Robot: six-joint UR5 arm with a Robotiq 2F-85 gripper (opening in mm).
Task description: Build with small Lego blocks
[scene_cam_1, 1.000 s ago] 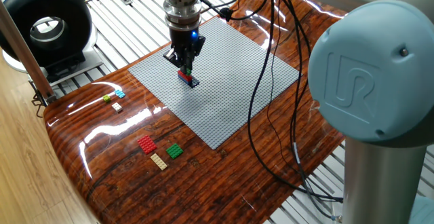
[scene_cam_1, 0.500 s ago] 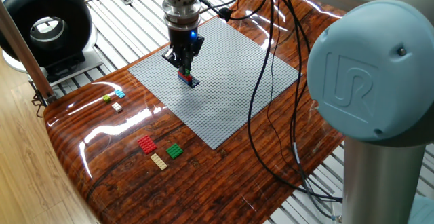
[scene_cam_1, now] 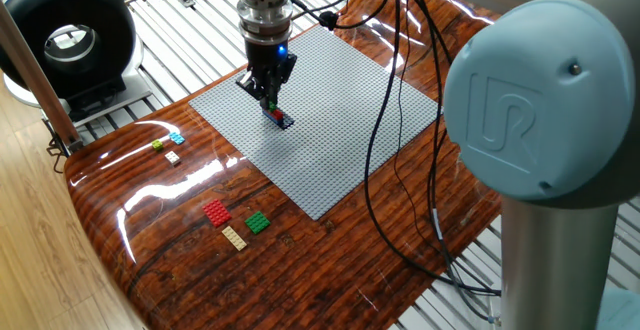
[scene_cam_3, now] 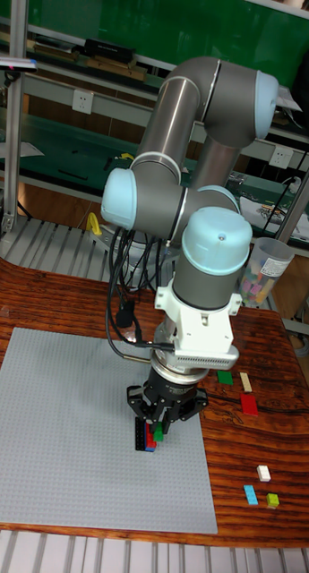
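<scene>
My gripper (scene_cam_1: 268, 100) hangs low over the left part of the grey baseplate (scene_cam_1: 340, 140), its fingers closed on a small green block (scene_cam_3: 158, 432). Right beside the fingertips, a small build of a red block (scene_cam_1: 277, 114) and a dark blue block (scene_cam_1: 286, 122) stands on the plate. In the tall fixed view the same gripper (scene_cam_3: 159, 428) sits just above the red block (scene_cam_3: 150, 440) and the dark blue block (scene_cam_3: 141, 436). Whether the green block touches the build cannot be told.
Loose blocks lie on the wooden table: red (scene_cam_1: 216, 212), green (scene_cam_1: 258, 222) and tan (scene_cam_1: 234, 237) in front of the plate, yellow-green (scene_cam_1: 157, 145), light blue (scene_cam_1: 176, 138) and white (scene_cam_1: 173, 156) at the left. Black cables (scene_cam_1: 385, 150) hang from the arm. A cup (scene_cam_3: 263, 269) stands behind.
The gripper has shifted slightly left and back over the baseplate. The red and dark blue build and the loose blocks have stayed where they were.
</scene>
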